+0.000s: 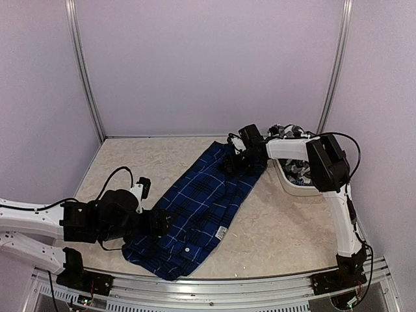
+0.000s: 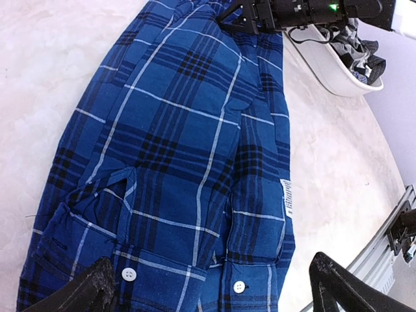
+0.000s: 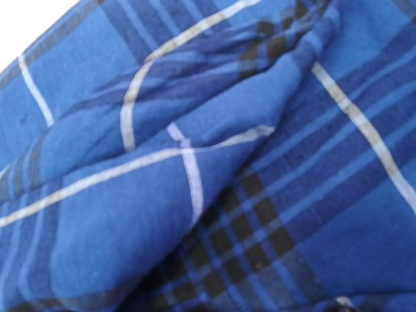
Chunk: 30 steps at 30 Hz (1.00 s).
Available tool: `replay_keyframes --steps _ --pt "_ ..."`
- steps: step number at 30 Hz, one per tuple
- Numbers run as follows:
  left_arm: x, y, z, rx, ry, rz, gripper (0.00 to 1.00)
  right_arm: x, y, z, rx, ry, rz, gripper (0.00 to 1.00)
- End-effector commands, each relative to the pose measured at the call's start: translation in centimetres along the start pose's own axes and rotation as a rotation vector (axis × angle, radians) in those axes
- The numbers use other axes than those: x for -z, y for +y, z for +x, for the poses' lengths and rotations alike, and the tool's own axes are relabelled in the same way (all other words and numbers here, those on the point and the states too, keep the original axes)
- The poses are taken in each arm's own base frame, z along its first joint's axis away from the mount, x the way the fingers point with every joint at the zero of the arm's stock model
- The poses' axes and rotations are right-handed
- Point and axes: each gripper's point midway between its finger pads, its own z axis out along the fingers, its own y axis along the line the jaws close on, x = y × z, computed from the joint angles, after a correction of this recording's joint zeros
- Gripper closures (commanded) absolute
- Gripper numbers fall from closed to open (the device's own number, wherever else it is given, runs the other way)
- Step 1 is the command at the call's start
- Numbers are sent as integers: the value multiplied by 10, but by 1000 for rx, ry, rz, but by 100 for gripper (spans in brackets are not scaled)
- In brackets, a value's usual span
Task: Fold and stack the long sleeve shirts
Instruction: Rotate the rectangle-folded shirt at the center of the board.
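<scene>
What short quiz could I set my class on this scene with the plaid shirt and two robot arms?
1. True or false: the blue shirt is already folded into a neat square.
2. Where does the white tub stand? A: on top of the shirt. B: at the far right of the table. C: beside the left arm's base.
3. Is the left claw open or shut?

Key: 1 false, it lies stretched out long. 2 B. 3 open, one finger at each side above the shirt's buttoned end.
</scene>
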Motion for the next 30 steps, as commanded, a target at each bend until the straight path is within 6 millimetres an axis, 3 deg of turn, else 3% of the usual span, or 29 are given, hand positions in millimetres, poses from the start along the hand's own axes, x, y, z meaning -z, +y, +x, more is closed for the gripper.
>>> replay_keyframes --steps 1,3,9,13,16,21,22,30 --pt "4 6 -16 -22 -39 -43 1 -25 -12 11 22 52 -13 17" --pt "2 15 -13 -4 -6 -74 1 -31 -16 2 60 44 -4 16" --pt "-7 35 6 60 87 -100 1 -32 -32 -61 151 -81 -35 14" --pt "-15 37 17 73 122 -81 1 -4 -26 -105 210 -190 -86 12" --pt "-24 37 25 65 153 -75 1 26 -16 -125 240 -243 -98 12" --pt "-36 42 44 54 227 -106 2 68 -1 -123 233 -260 -124 11" --pt "-37 43 46 52 232 -107 2 69 -1 -109 214 -240 -137 11" --pt "-44 53 69 58 302 -108 2 131 32 -65 148 -279 -222 12"
